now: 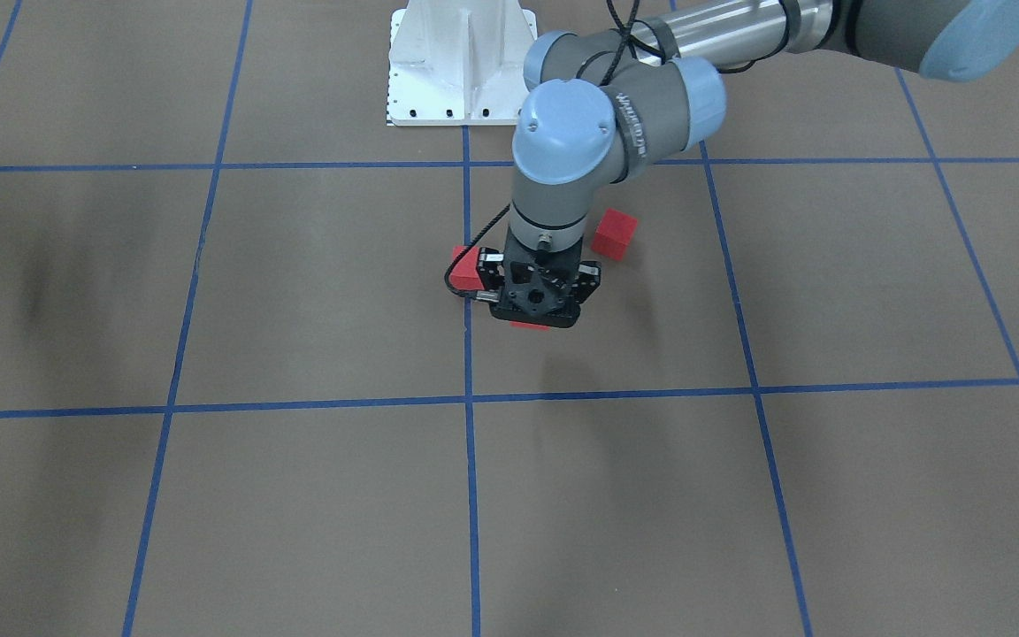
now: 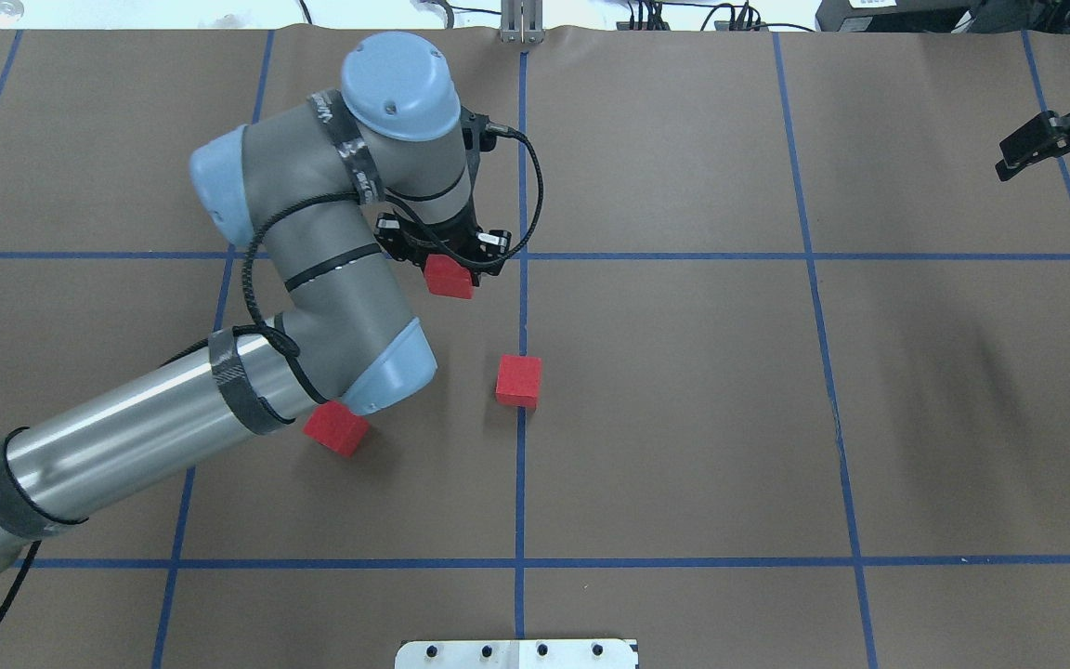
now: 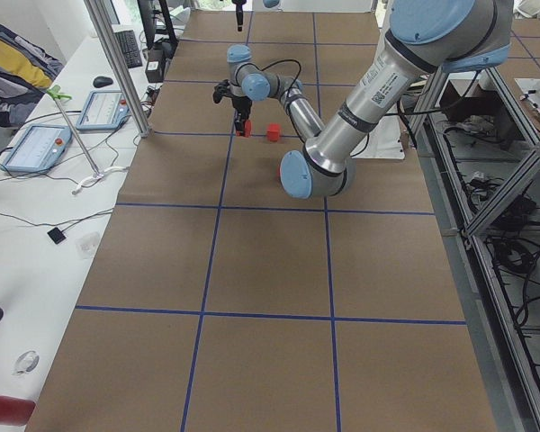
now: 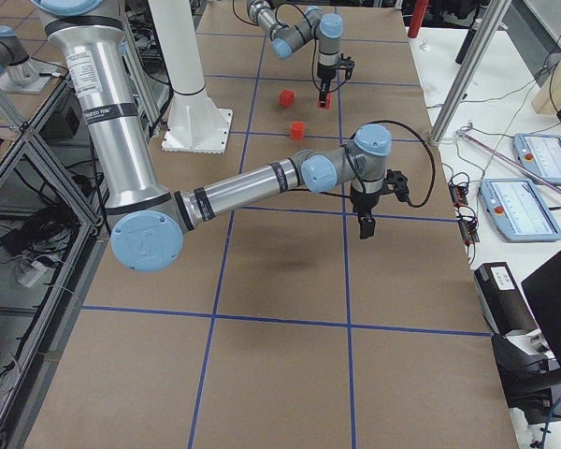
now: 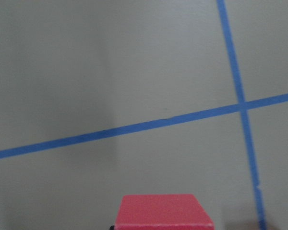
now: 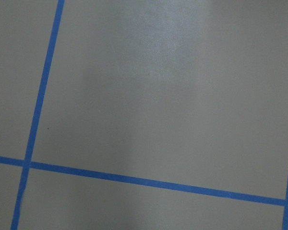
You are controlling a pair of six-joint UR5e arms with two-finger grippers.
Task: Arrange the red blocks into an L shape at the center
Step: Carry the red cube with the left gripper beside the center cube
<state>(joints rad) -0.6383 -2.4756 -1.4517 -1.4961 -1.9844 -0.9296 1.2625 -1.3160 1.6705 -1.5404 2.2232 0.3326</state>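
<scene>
Presently, the left gripper [image 2: 448, 268] is seen clamped on one small matte red cube [image 2: 450, 282], gripped on opposite sides and apparently raised off the brown matte tabletop [image 2: 684, 418], just left of the central blue tape line [image 2: 521, 483] in the overhead view. No long axis is offered by the cube; its faces are set nearly square to the grid. A second red cube [image 2: 518, 381] is found against that line, square to it. A third red cube [image 2: 335, 429], turned askew, is partly covered by the left arm's elbow [image 2: 377, 372]. How far the right gripper [image 4: 366, 229] is parted cannot be told.
</scene>
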